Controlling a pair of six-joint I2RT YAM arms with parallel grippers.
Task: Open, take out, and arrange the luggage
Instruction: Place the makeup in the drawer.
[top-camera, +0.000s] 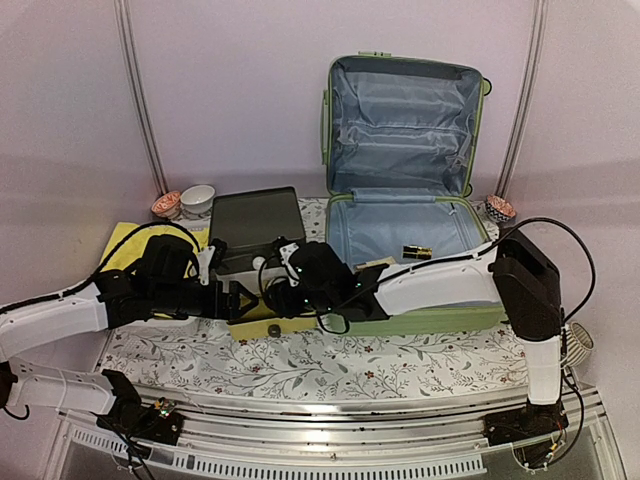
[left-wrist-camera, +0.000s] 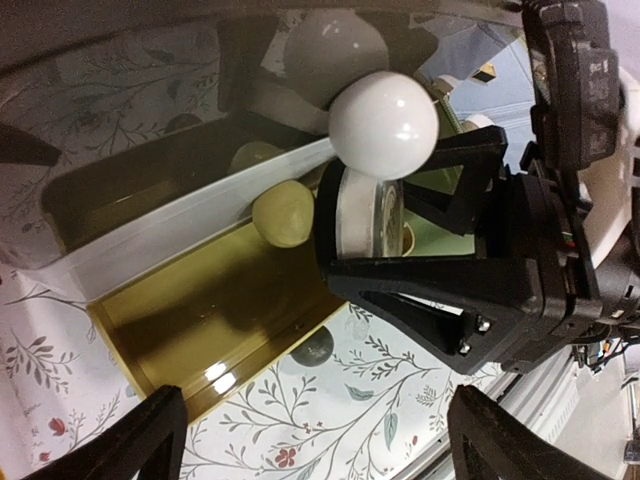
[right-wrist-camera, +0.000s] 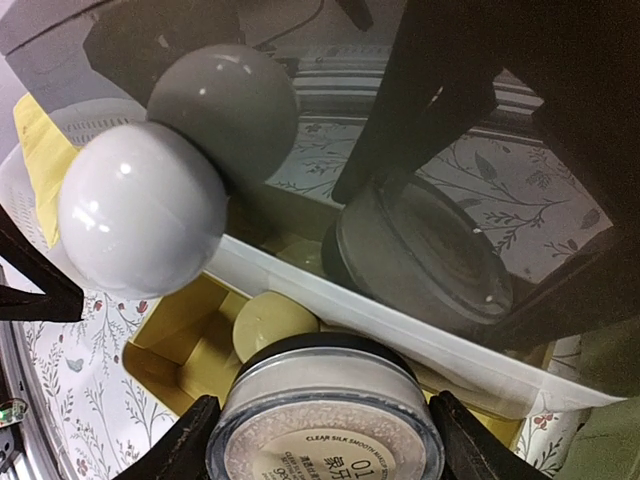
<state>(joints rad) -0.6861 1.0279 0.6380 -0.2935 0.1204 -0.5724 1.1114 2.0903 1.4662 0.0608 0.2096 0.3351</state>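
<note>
Suitcase: at the back right of the tabletop, already open, with the lid standing against the wall. The green shell looks hard and the lining is smooth pale blue cloth. One small dark and gold tube lies in the lower half.
Right gripper: jaws pinching a round jar by its sides, over the open drawer.
Left gripper: jaws spread wide with nothing between them. It hangs near the drawer and faces the right gripper.
Jar: a short cylinder with a pale frosted wall and a flat printed face. I think it is light and a little slippery.
Drawer: a yellow, glossy, shallow tray. The pale yellow round piece above it is the knob of a closed drawer.
Knob: a white glossy ball on the box, just beside the jar and mirrored in a dark shiny surface.
Box: just left of the suitcase, with a flat dark lid.
Step in hand: arranging, in my judgement. The jar is to be placed in the drawer.
Next move: lower the jar into the drawer, away from the white and yellow knobs, then spread the jaws. The tube in the suitcase is probably next.
</note>
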